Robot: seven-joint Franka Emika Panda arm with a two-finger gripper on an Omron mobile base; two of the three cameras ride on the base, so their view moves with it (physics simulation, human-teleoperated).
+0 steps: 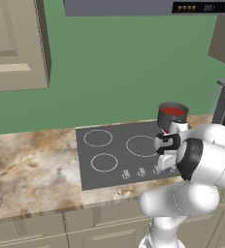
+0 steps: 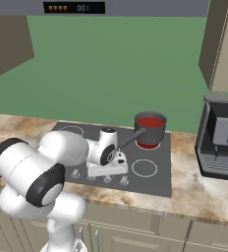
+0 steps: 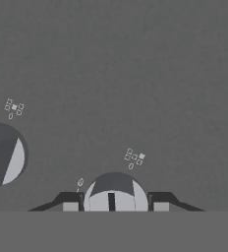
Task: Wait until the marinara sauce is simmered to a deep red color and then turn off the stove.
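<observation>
**Gripper down on a stove knob, sauce sitting red in the pot**

Marinara sauce point(image 2: 150, 121) first: a smooth red disc inside a small dark grey pot point(image 2: 151, 133), parked on the back-right burner of the stove point(image 1: 109, 147). From the left base cam the sauce point(image 1: 173, 111) reads a solid, fairly deep red. Pot handle point(image 2: 127, 139) sticks out toward the front-left, pointing at the arm.

Stove is a flat dark grey slab w/ white burner rings, set into the brown speckled counter point(image 1: 32, 179). Row of small silver knobs along its front edge; a couple stand free at point(image 1: 126, 174) and point(image 1: 141, 171).

Arm's folded low over that front edge. Gripper point(image 3: 115, 206) is right on top of a knob point(image 3: 115, 189) – hand cam has the round silver knob, dark bar across its face, sitting smack btwn the two finger tips, one tip each side, jaws pulled in on it. A second knob point(image 3: 5, 156) sits off to the left in that view, small white burner icons printed next to each.

Further out: green back wall, beige cabinets up left point(image 1: 15, 43), range hood overhead w/ a little lit display point(image 2: 74, 8). Dark coffee machine point(image 2: 219, 135) stands on the counter to the right, well apart from the stove.
</observation>
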